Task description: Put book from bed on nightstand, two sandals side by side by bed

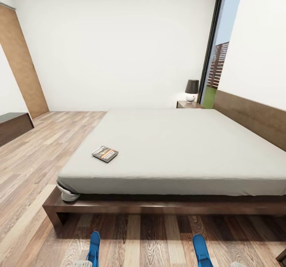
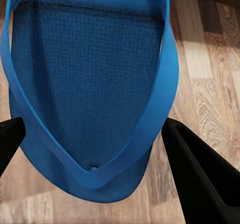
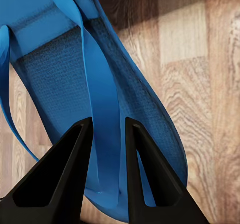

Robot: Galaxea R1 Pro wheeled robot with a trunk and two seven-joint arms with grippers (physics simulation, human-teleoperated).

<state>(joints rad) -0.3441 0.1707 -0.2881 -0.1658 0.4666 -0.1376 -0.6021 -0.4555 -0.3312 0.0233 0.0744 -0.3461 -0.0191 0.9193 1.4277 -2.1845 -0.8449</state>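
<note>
The book (image 1: 105, 154) lies flat near the front left corner of the bed (image 1: 186, 139). A nightstand (image 1: 188, 104) stands at the bed's far side beside the headboard. Both blue sandals are off the floor in front of the bed frame. The left sandal (image 1: 94, 248) shows its top face, and my left gripper (image 2: 94, 124) is shut across its toe end (image 2: 90, 83), one finger (image 2: 200, 174) on each side. On the right sandal (image 1: 201, 251), my right gripper (image 3: 108, 121) is shut on the thong strap (image 3: 102, 93), with the sole behind it.
A dark-shaded lamp (image 1: 192, 88) stands on the nightstand. A low dark cabinet (image 1: 14, 125) and a wooden panel (image 1: 22, 64) are at the left wall. A tall window (image 1: 218, 60) is at the far right. Wood floor (image 1: 35, 159) stretches left of the bed.
</note>
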